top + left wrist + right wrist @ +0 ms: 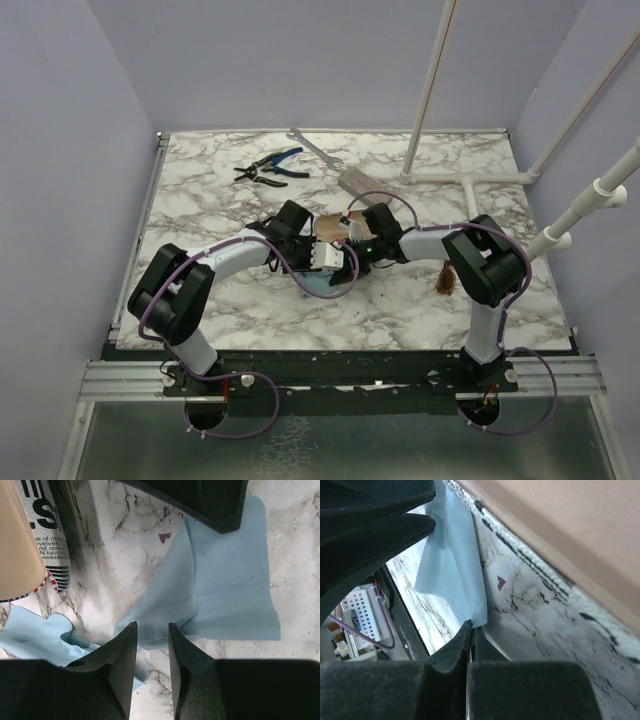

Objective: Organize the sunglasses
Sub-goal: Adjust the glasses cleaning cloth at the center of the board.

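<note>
Lavender walls enclose a marble-patterned counter (200, 190). Item one, the sunglasses (445, 281): a small brown shape lying on the right of the counter just beside the right arm's elbow, well apart from both grippers and untouched; detail is too small to confirm. Item two, light blue cloth (225, 580): spread at mid-counter with one fold raised. The right gripper (471, 630) is closed, with the cloth's edge running into its tips, apparently pinched there to anchor that corner. The left gripper (152, 630) has its jaws a narrow gap apart over the opposite edge, seemingly lined up to take it so the cloth can be folded or laid out between the two arms. Item three, tan container with a printed label (45, 530): just behind the cloth. Far-side sundries: blue-handled pliers (270, 166), wrench (315, 148), grey case (357, 184).
</note>
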`<state>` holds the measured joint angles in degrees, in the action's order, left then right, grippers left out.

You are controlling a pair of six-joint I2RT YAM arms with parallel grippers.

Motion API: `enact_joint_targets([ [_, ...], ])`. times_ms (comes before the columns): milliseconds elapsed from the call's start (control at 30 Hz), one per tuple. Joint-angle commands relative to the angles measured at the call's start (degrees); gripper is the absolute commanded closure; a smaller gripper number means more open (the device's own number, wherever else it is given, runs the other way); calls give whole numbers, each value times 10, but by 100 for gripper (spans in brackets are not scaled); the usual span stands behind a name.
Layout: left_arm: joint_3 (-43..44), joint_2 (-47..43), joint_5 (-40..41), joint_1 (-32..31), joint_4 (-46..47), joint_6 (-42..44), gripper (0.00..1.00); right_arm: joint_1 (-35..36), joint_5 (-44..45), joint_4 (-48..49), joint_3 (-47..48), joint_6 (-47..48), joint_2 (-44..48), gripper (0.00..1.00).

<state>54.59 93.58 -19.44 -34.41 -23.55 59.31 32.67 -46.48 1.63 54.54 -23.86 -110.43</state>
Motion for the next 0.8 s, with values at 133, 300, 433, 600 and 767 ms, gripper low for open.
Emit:
enact_joint_targets([
  [133, 9, 5, 16, -6, 7, -9, 68, 0, 10, -9, -6, 13, 16, 99],
  [300, -21, -3, 27, -19, 7, 28, 68, 0, 9, -9, -7, 13, 18, 99],
  [433, -39, -11, 33, -35, 7, 57, 68, 0, 9, -11, -8, 13, 19, 100],
  [600, -45, -9, 48, -38, 7, 73, 67, 0, 8, -10, -8, 13, 19, 100],
  [767, -24, -11, 42, -38, -33, 106, 57, 0, 8, -11, -9, 13, 20, 100],
])
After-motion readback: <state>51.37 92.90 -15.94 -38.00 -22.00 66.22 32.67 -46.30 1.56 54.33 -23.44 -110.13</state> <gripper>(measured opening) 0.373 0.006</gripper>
